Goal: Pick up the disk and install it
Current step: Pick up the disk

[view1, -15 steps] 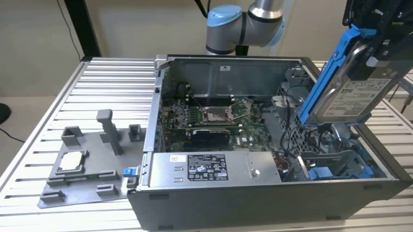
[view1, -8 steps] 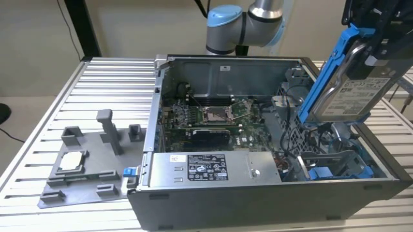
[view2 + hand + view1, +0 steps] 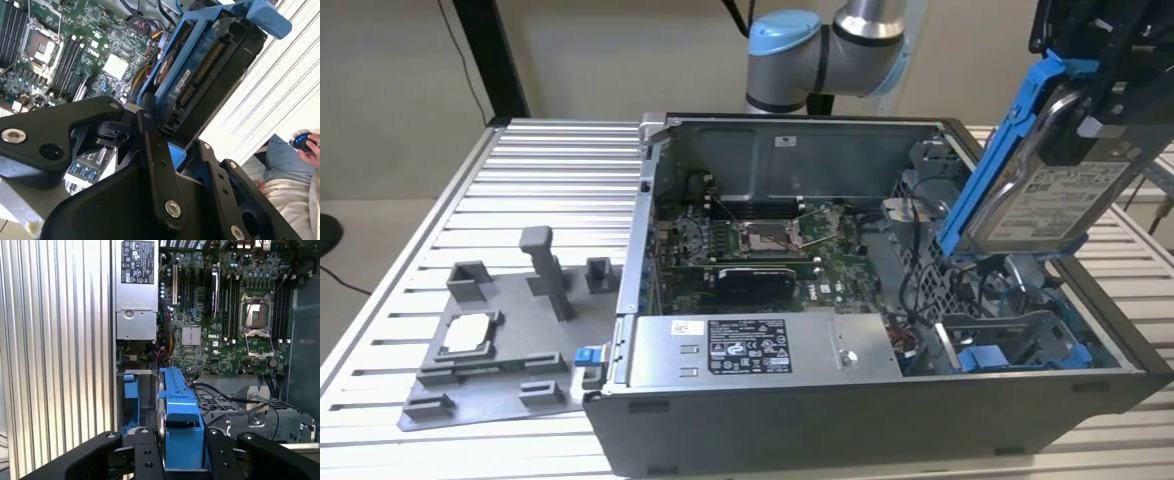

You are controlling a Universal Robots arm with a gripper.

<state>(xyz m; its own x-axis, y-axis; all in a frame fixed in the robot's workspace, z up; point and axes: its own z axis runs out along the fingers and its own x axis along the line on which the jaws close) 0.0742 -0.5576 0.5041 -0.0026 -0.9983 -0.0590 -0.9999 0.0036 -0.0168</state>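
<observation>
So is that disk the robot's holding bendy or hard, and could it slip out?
Probably hard and stiff: the disk is a metal slab in a blue carrier and hangs straight without sagging. Being metal, it's likely heavy for its size. The gripper pinches smooth plastic at one end only, so it might slip or swing if jolted.

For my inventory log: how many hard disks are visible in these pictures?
1. The disk is clamped in the gripper, above the open computer case at the exterior view's right. Others may be hidden inside it.
</observation>
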